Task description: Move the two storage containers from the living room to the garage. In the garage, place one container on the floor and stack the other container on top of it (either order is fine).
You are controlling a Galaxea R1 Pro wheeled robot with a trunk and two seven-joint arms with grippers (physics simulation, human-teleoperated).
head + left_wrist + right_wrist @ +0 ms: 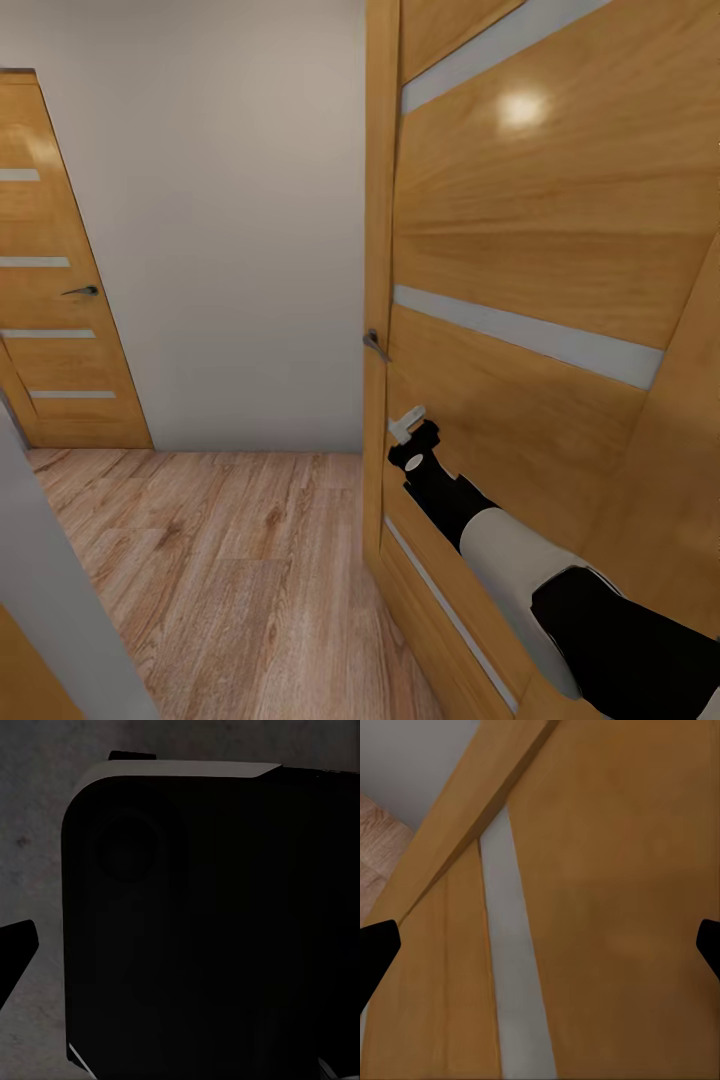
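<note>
Jaws: right (412, 428) spread, empty, against door (520, 260); left unreadable | containers out of sight | step: passing door beside handle (375, 345) | next: push door wide, roll over plank floor (230, 560).

A tan wooden door (520, 300) with pale horizontal strips stands close at the right, a small dark handle (375, 343) at its near edge. Farther off at the left stands a second matching door (60, 300) with a dark lever (82, 291). Between them runs a plain white wall (230, 220) above light wood plank flooring (220, 570)
</note>
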